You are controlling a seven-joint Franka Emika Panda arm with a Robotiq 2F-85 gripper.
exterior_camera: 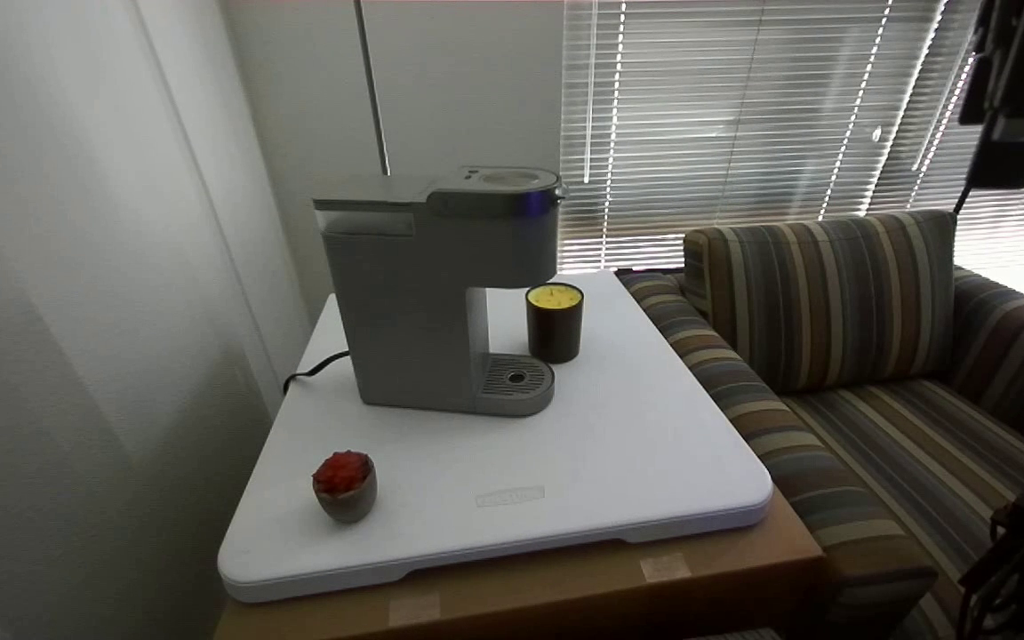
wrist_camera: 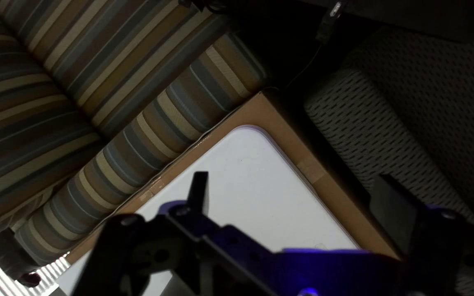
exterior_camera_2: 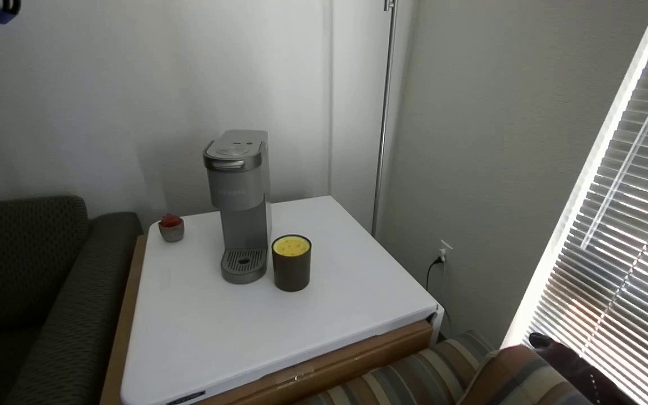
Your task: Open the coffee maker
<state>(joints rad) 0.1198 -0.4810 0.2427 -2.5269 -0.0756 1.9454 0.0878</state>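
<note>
Nearest the lens, the black claw (wrist_camera: 296,201) fills the lower part of the wrist view, its flat-faced fingers (wrist_camera: 391,210) spread wide with nothing held, the smooth white desk (wrist_camera: 257,176) showing between them.

On that desk the coffee maker (exterior_camera: 388,311) stands upright, its longest line vertical, its depth running from a squared back to a rounded front. In an exterior view that front points to the right of the frame, toward the side with the striped sofa (exterior_camera: 823,311), and overhangs a slotted drip base (exterior_camera: 510,391), curved at the tip, with a hole near its centre. Its lid (exterior_camera_2: 233,151) lies down along the top, a pale curved handle (exterior_camera_2: 228,165) across the front. The body is matte grey, and a thin black cord (exterior_camera: 316,365) leaves it at the back.

Just beside the drip base stands a dark, straight-sided cup (exterior_camera_2: 292,275) with a yellow, speckled surface inside the rim; near the desk's edge sits a small round-bellied pot (exterior_camera: 350,505) with a ruffled red top.

Beneath the desk lies a brown box (exterior_camera: 565,596) with strips of tape. Black hardware (exterior_camera: 1014,98) hangs at the upper right of an exterior view, perhaps the arm, too dim there to make out.
</note>
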